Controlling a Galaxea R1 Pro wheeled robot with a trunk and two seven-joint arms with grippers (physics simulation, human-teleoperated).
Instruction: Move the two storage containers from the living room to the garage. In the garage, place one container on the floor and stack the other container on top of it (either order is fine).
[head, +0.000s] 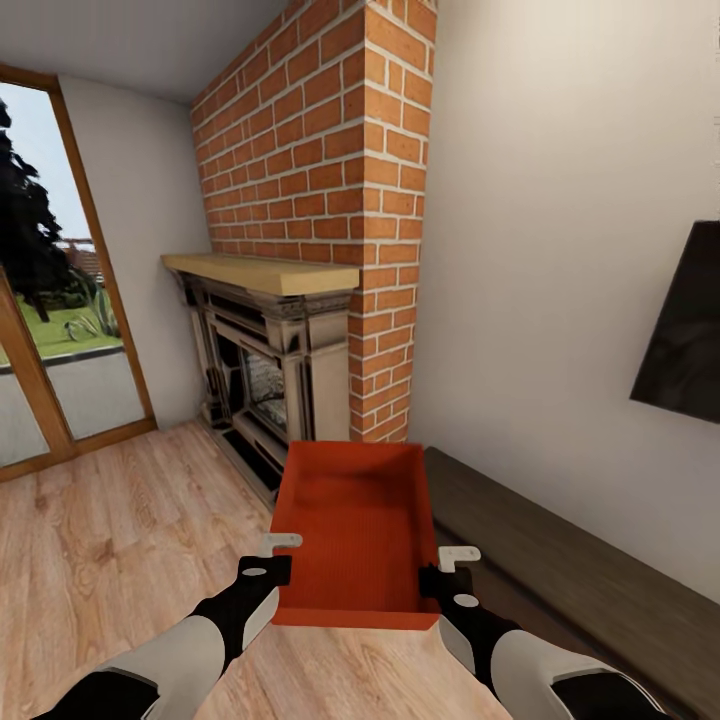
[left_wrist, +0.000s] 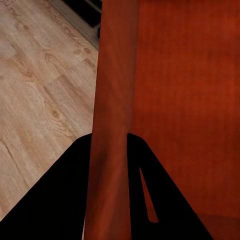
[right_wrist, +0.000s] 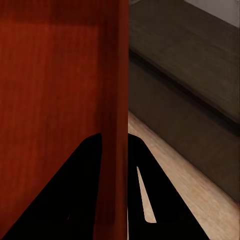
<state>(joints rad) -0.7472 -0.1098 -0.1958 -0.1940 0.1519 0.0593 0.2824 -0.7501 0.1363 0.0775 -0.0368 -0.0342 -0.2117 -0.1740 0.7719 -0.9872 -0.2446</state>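
Observation:
One orange-red storage container (head: 355, 520), lidless and empty, hangs level above the living room's wood planks in front of me. My left gripper (head: 272, 570) is shut on its left wall near the front corner, and my right gripper (head: 445, 575) is shut on its right wall. In the left wrist view the thin red wall (left_wrist: 112, 100) runs between the black fingers (left_wrist: 65, 200) of the left gripper (left_wrist: 110, 145). The right wrist view shows the same grip on the other wall (right_wrist: 112, 75) by the right gripper (right_wrist: 114, 140). The garage is out of view.
A red-brick fireplace (head: 320, 200) with a wooden mantel (head: 260, 272) stands straight ahead, close behind the container. A low dark bench (head: 560, 560) runs along the right wall under a dark screen (head: 685, 330). Wood-framed glass doors (head: 50, 300) are at the left, with light plank flooring (head: 110, 540) before them.

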